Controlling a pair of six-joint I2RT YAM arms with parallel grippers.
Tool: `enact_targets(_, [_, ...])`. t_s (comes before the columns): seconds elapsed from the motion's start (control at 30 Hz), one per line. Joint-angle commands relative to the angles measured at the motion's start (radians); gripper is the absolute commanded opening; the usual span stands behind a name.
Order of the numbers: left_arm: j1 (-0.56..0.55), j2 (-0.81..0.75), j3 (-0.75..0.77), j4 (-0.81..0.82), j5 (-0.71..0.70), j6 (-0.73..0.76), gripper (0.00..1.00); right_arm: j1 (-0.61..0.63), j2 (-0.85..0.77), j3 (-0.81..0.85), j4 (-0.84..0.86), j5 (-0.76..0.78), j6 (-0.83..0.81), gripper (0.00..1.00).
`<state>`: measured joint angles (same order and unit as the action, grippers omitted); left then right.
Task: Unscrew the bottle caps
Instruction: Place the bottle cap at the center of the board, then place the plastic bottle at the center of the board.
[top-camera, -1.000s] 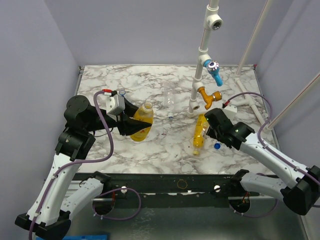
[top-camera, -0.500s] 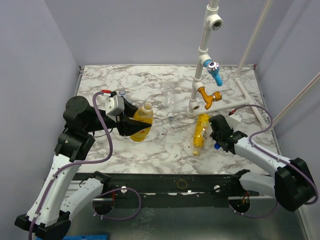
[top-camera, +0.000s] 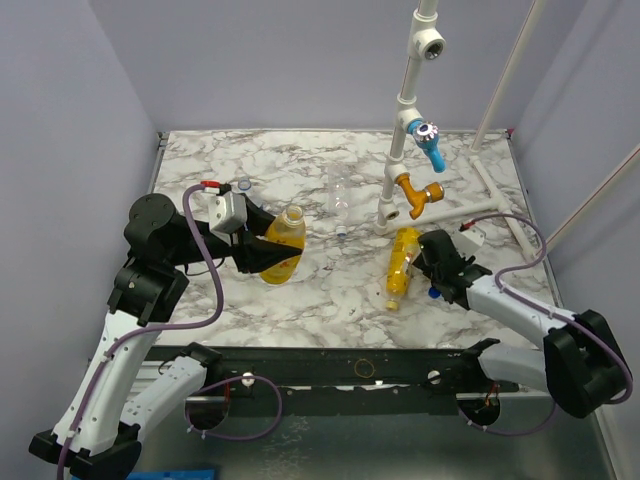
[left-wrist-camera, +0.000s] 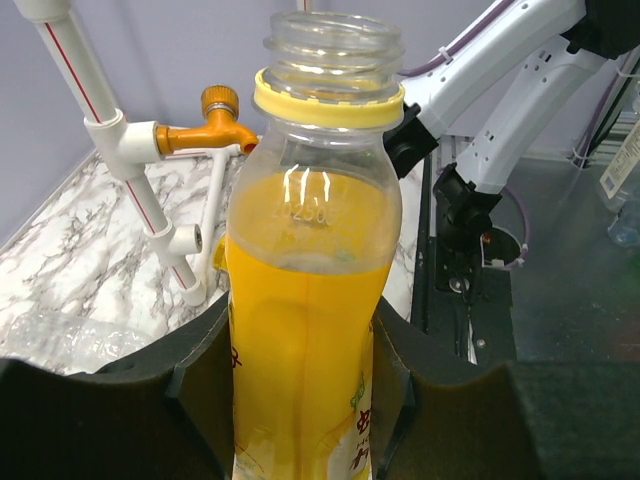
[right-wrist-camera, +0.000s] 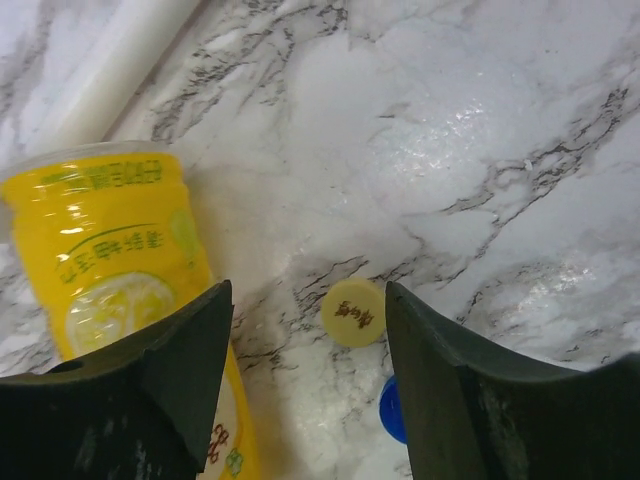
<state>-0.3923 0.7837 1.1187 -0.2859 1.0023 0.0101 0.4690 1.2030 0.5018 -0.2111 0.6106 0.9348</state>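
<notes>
My left gripper (top-camera: 268, 256) is shut on a yellow-orange bottle (top-camera: 284, 238) and holds it upright at the table's left. Its neck (left-wrist-camera: 333, 45) is bare of a cap, with only a yellow ring under the thread. The black pads (left-wrist-camera: 195, 395) press the bottle's body (left-wrist-camera: 305, 330) from both sides. My right gripper (top-camera: 438, 277) hangs open just above the table. A loose yellow cap (right-wrist-camera: 354, 312) lies flat between its fingers (right-wrist-camera: 190, 350), touching neither. A blue cap (right-wrist-camera: 393, 410) lies beside it. A second yellow bottle (top-camera: 401, 262) lies on its side left of that gripper.
A plain clear bottle (top-camera: 340, 192) sits mid-table. A white pipe stand with a blue tap (top-camera: 431, 143) and an orange tap (top-camera: 420, 192) rises behind the lying bottle. White pipes (top-camera: 500, 190) lie at the far right. Lilac walls enclose the marble table (top-camera: 250, 160).
My right gripper swung lower beside the lying bottle and opened, and the yellow cap now lies free on the table. The left gripper and its bottle stayed put.
</notes>
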Motion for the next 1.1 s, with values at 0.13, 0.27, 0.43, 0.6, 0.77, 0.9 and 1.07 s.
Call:
enact_targets(0.13, [0.0,-0.01,0.007,0.002,0.022,-0.005,0.0,-0.003,-0.323,0.072,-0.096,-0.229,-0.191,0.64])
enact_targets(0.27, [0.0,-0.003,-0.013,0.005,0.005,0.009,0.0,-0.003,-0.509,0.131,-0.108,-0.514,-0.388,0.63])
enact_targets(0.43, [0.0,0.003,-0.054,0.018,-0.024,0.018,0.0,-0.003,-0.556,0.277,-0.248,-0.868,-0.508,0.63])
enact_targets(0.6, [0.0,0.007,-0.093,0.037,-0.058,0.021,0.0,-0.003,-0.559,0.314,-0.195,-1.133,-0.523,0.7])
enact_targets(0.77, [0.0,-0.012,-0.135,0.04,-0.097,0.032,0.0,0.0,-0.53,0.33,-0.107,-1.261,-0.532,0.75])
enact_targets(0.9, [0.0,-0.023,-0.161,0.042,-0.136,0.04,0.0,0.036,-0.454,0.389,-0.075,-1.255,-0.559,0.76])
enact_targets(1.07, [0.0,-0.039,-0.185,0.04,-0.171,0.045,0.0,0.284,-0.283,0.551,-0.071,-1.072,-0.645,0.77])
